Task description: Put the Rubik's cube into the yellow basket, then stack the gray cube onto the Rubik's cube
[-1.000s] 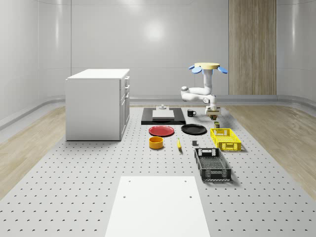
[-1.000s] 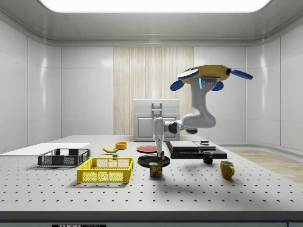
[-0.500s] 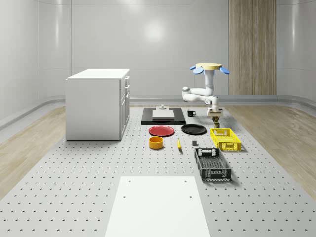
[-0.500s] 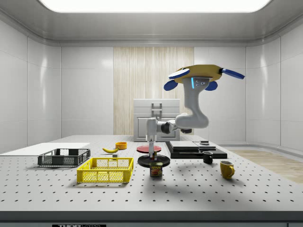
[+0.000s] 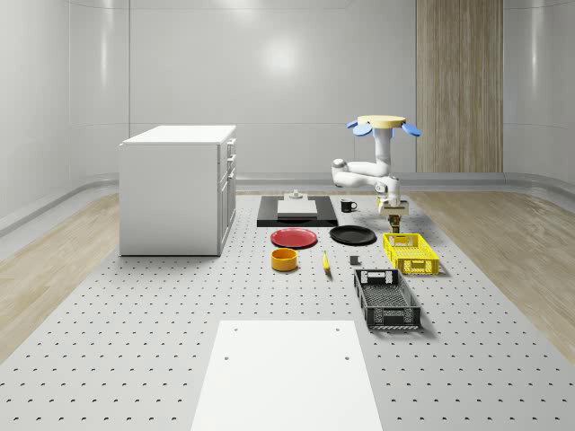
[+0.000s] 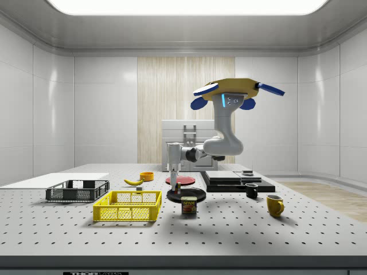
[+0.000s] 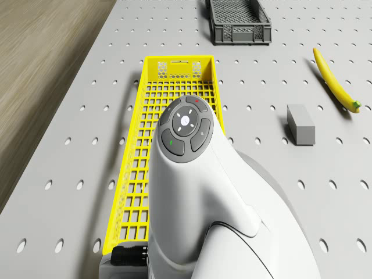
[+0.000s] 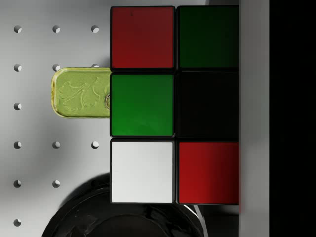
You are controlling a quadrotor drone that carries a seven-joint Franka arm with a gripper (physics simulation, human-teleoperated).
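While pale wall panels and a wood-grain strip are closing off the far side of the room, the perforated gray bench (image 5: pixel 135 341) is carrying everything, with wood flooring running along both of its long edges. At the whole-scene view's left a white cabinet (image 5: pixel 178 189) is standing, and a white sheet (image 5: pixel 286 373) is lying near the front edge. The drone (image 6: pixel 236 91) is hovering above the bench, over the black plate (image 6: pixel 186 194) and black slab (image 6: pixel 235 181) in the side view, its arm reaching down toward the side view's left. The yellow basket (image 7: pixel 180 75) is sitting near the bench's edge beside the wood floor, empty, with a dark gray basket (image 7: pixel 238 23) just beyond it. The gripper (image 6: pixel 173 173) is hanging above the plate's rim, between the yellow basket and the Spam can (image 6: pixel 189 205), clenched on the Rubik's cube (image 8: pixel 173 106), whose red, green, white and dark squares are showing in the wrist view. The gray cube (image 7: pixel 300 124) is resting on open bench beside the yellow basket, near a banana (image 7: pixel 334 81).
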